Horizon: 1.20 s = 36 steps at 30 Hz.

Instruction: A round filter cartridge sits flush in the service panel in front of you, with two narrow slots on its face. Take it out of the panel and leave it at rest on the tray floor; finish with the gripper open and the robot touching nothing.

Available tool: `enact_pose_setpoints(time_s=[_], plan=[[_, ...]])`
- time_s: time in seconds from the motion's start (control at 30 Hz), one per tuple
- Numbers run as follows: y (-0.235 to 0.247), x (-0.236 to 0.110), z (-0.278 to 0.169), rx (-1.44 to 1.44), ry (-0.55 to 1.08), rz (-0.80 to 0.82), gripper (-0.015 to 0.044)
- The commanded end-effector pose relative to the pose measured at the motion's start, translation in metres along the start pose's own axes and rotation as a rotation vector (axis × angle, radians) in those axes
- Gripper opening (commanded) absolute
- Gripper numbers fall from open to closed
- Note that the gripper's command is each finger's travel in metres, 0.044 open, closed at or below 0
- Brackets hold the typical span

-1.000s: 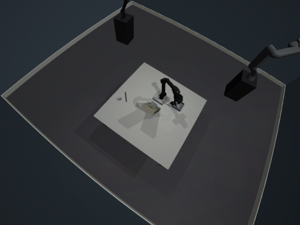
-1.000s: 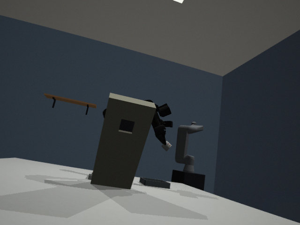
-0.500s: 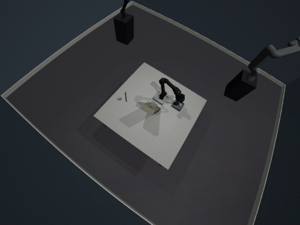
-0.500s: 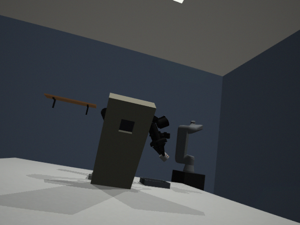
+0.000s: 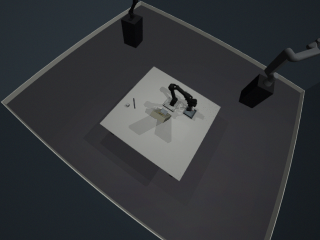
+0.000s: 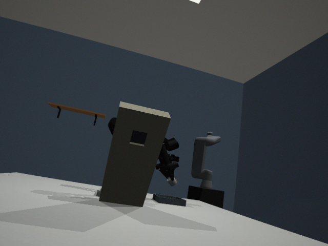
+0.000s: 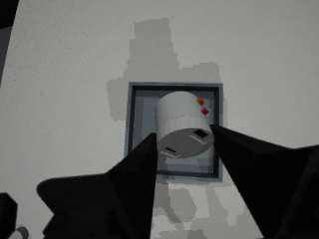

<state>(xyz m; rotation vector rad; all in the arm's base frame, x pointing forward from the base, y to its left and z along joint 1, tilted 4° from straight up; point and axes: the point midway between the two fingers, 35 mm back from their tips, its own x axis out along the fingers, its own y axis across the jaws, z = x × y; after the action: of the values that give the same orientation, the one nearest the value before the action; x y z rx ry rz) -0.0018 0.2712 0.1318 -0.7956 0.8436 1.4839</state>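
Note:
The white round cartridge (image 6: 171, 181) (image 7: 181, 117) has two dark slots on its near face and orange and red marks on its side. My gripper (image 6: 172, 179) (image 7: 182, 133) is shut on it, one finger on each side near the slotted face. The cartridge is tilted and hangs above the blue-grey tray (image 5: 190, 114) (image 6: 172, 201) (image 7: 130, 115), clear of it in the exterior view. In the wrist view it overlaps the tray's interior. The beige service panel (image 5: 158, 115) (image 6: 132, 169) stands apart from the tray, with a square opening through its back.
The arm's base plate (image 5: 169, 106) lies near the panel and the tray. A dark rod (image 5: 134, 103) and a small white block (image 5: 127, 104) lie on the far left of the table (image 5: 160, 149). Other arms stand on black pedestals (image 5: 132, 31) (image 5: 254, 94) beyond the table.

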Motion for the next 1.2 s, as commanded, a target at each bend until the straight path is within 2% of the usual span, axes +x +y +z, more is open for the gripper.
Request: enact_pose_setpoints(time_s=[0.0,0.53,0.73,1.17], plan=[[0.005,0.003,-0.002,-0.009,-0.009,0.011,0.0],[0.005,0.062,-0.036,-0.009,-0.009,0.011,0.0],[0.005,0.067,-0.04,-0.009,-0.009,0.011,0.0],[0.006,0.064,-0.038,-0.014,-0.006,0.016,0.0341]])
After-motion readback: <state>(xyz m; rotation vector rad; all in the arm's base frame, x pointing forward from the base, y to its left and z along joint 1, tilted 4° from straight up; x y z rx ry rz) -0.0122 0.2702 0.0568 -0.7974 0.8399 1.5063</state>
